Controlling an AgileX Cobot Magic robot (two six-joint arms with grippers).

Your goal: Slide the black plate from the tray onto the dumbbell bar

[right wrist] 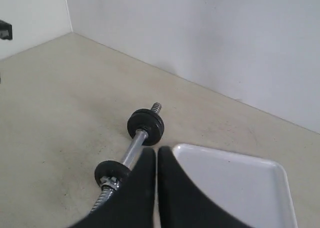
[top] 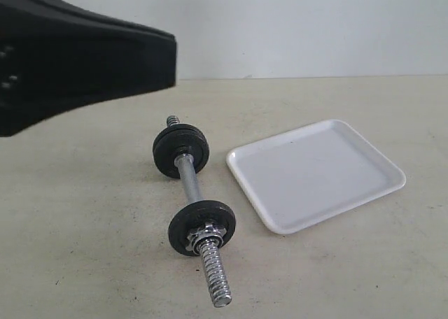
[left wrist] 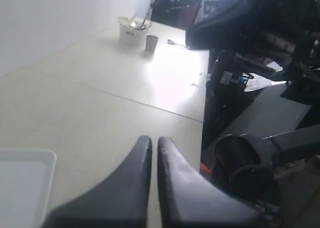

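Note:
The dumbbell bar (top: 189, 180) lies on the beige table, its threaded end toward the front. One black plate (top: 201, 226) sits on the bar's near part behind a chrome nut, and two more black plates sit together near the far end. The white tray (top: 315, 173) lies to the right of the bar with nothing in it. My left gripper (left wrist: 154, 140) is shut and empty, hanging over bare table beside a tray corner (left wrist: 25, 188). My right gripper (right wrist: 152, 152) is also shut and empty, above the gap between the bar (right wrist: 133, 150) and the tray (right wrist: 240, 188).
A blurred black bulk of the left arm (top: 77, 53) fills the exterior view's upper left. In the left wrist view a white basket (left wrist: 131, 32) and a metal cup (left wrist: 151, 42) stand far off, and dark equipment (left wrist: 260, 63) lies beyond the table edge. A wall backs the table.

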